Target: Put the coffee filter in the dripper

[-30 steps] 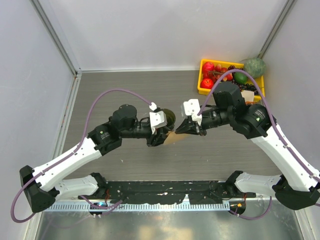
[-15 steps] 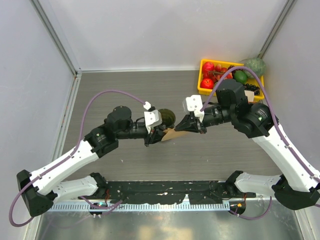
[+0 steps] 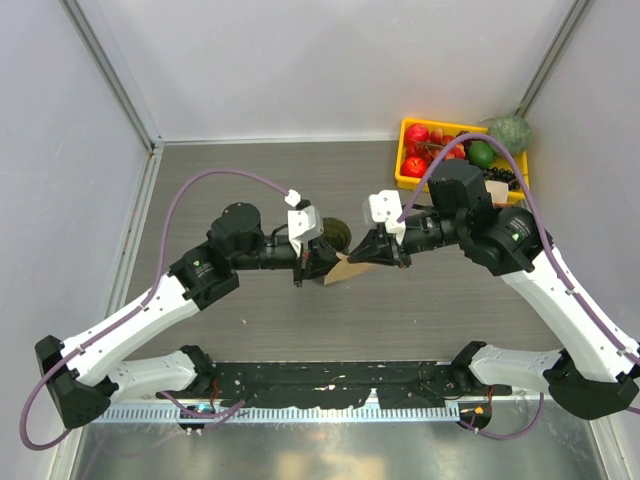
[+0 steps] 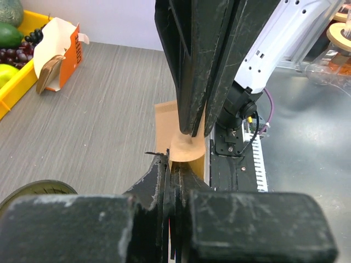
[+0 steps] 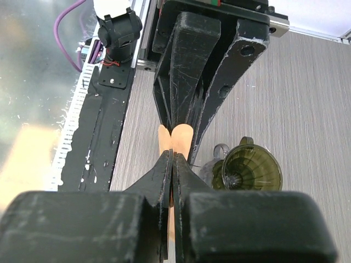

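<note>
Just now closed the left gripper (image 3: 320,265) on the coffee filter (image 3: 343,268) at mid-frame, opposite the right gripper (image 3: 368,255), likewise clamped on it. Keeps the paper aloft, just below the dripper (image 3: 336,233) in the overhead picture. Means a two-sided grip, probably ready for spreading the cone open.

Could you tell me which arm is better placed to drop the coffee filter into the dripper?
Probably the left. The left gripper and right gripper are both shut on the coffee filter, but the dripper sits right beside the left one.
</note>
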